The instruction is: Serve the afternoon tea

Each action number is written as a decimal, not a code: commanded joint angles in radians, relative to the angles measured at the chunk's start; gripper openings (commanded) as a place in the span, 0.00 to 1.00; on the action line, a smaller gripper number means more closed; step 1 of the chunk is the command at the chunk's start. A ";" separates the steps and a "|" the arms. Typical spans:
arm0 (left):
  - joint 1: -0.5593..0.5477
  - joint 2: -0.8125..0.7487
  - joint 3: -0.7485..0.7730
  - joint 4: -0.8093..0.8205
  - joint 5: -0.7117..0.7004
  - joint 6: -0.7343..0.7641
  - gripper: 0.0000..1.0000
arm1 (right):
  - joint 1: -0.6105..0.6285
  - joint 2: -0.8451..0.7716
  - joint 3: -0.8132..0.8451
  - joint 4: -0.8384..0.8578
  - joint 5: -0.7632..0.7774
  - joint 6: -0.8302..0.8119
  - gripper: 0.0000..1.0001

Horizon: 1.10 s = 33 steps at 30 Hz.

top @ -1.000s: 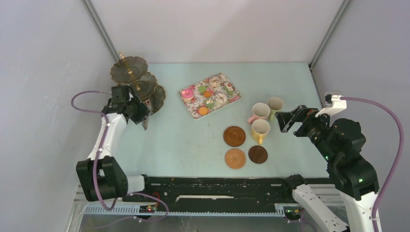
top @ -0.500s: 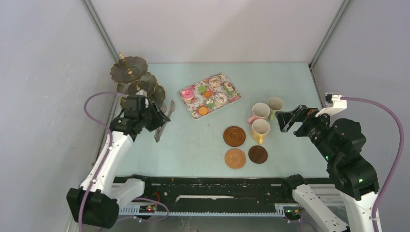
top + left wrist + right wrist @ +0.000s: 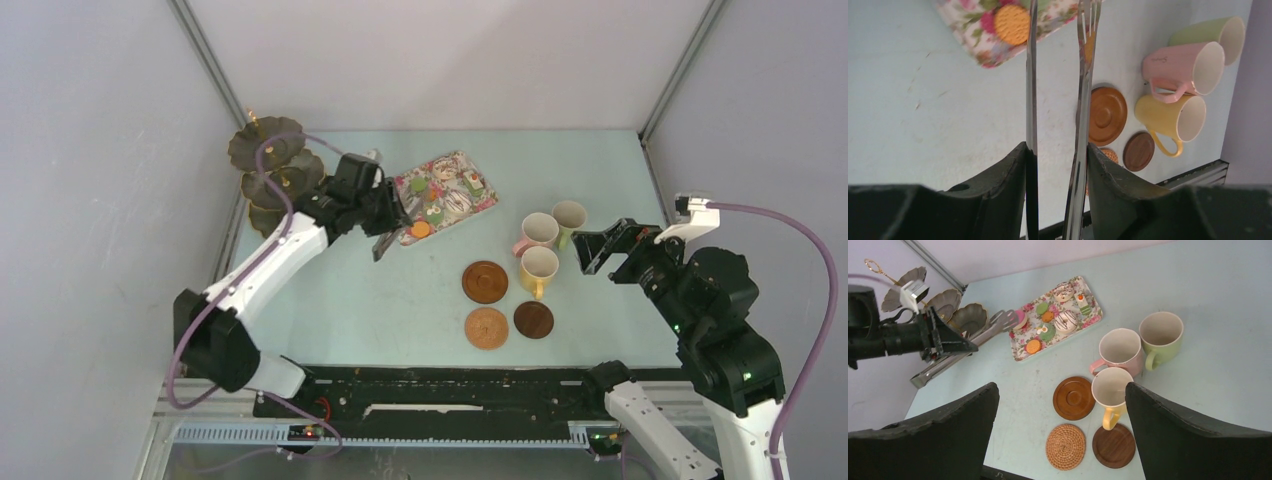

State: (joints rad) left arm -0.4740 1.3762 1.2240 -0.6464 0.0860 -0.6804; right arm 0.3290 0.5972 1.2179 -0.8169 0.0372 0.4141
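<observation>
The main risk lies at the tips of the metal tongs (image 3: 1031, 75), which hang over the near-left end of the flowered tray (image 3: 1020, 352), close to a pink macaron (image 3: 1020, 319) and an orange biscuit (image 3: 1033, 345). The blades are long and springy, so a small wrist error could sweep a toy cake off the tray or shove the tray itself. A smooth round piece could also squirt out when squeezed. The left pincer (image 3: 1057, 160) is closed on the tongs partway along their length, with the blades still apart. That arm reaches well out across the table, its wrist angled down toward the tray. The three-tier stand (image 3: 270, 165) is left of the tray, and a carried cake could fall on the way there. The right pincer (image 3: 598, 246) gapes wide and empty. It hovers right of the tray, beside the yellow mug (image 3: 539, 268), pink mug (image 3: 538, 232) and green mug (image 3: 569, 216). None of the mugs sits on the coasters (image 3: 485, 281) yet.
</observation>
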 commanded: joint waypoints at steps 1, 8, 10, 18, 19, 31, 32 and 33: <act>-0.054 0.133 0.172 0.011 -0.020 0.109 0.47 | -0.007 -0.019 0.000 0.000 0.029 -0.012 1.00; -0.082 0.295 0.331 -0.009 -0.037 0.156 0.47 | -0.011 -0.037 0.001 -0.030 0.062 -0.015 1.00; -0.083 0.328 0.364 -0.031 -0.039 0.165 0.47 | -0.010 -0.033 0.009 -0.043 0.065 -0.017 1.00; -0.083 0.447 0.471 -0.210 -0.113 0.265 0.48 | -0.012 -0.028 0.011 -0.043 0.069 -0.025 1.00; -0.083 0.453 0.472 -0.216 -0.111 0.274 0.48 | -0.012 -0.026 0.011 -0.045 0.069 -0.024 1.00; -0.081 0.523 0.505 -0.239 -0.127 0.303 0.49 | -0.014 -0.018 0.011 -0.043 0.069 -0.027 1.00; -0.081 0.526 0.507 -0.240 -0.126 0.304 0.49 | -0.013 -0.018 0.010 -0.044 0.069 -0.026 1.00; -0.081 0.527 0.508 -0.239 -0.124 0.306 0.49 | -0.014 -0.019 0.010 -0.045 0.071 -0.026 1.00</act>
State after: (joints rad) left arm -0.5526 1.8969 1.6852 -0.8833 -0.0227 -0.4068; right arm 0.3183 0.5674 1.2179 -0.8665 0.0956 0.4061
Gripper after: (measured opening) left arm 0.494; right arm 0.997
